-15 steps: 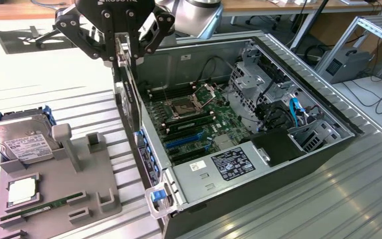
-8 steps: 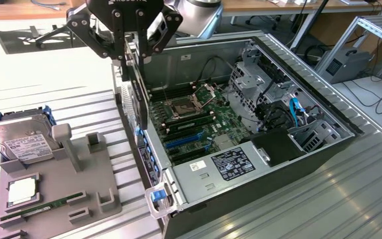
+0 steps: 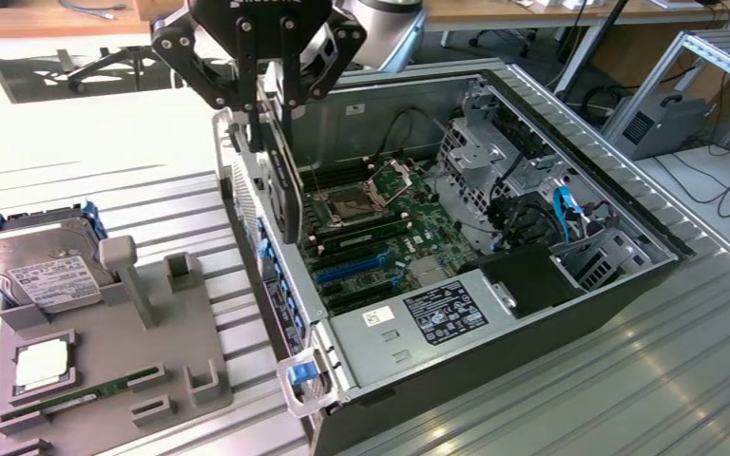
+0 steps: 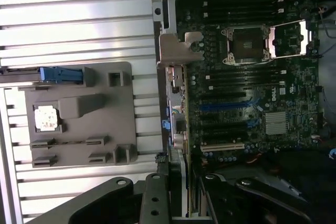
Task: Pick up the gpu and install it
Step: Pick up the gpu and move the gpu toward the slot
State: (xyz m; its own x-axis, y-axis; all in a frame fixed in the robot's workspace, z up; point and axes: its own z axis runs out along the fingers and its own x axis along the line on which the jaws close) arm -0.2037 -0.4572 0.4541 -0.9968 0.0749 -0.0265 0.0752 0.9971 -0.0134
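The gpu (image 3: 286, 180) is a long dark card with a silver bracket (image 3: 231, 157) along one end. It hangs on edge over the open computer case (image 3: 619, 204), above the near wall and the motherboard (image 3: 397, 242). My gripper (image 3: 270, 104) is shut on the card's upper edge. In the wrist view the gpu (image 4: 177, 103) appears edge-on between my fingers (image 4: 157, 198), with its bracket (image 4: 178, 48) at the far end. The blue expansion slots (image 3: 346, 268) lie below and beside the card, apart from it.
A grey parts holder (image 3: 163, 351) at the exterior view's left carries a hard drive (image 3: 42, 271), a CPU chip (image 3: 42, 363) and a green RAM stick (image 3: 80, 394). Drive cages (image 3: 479, 157) and cables (image 3: 562, 214) crowd the case's far side. The table (image 3: 669, 380) is slatted metal.
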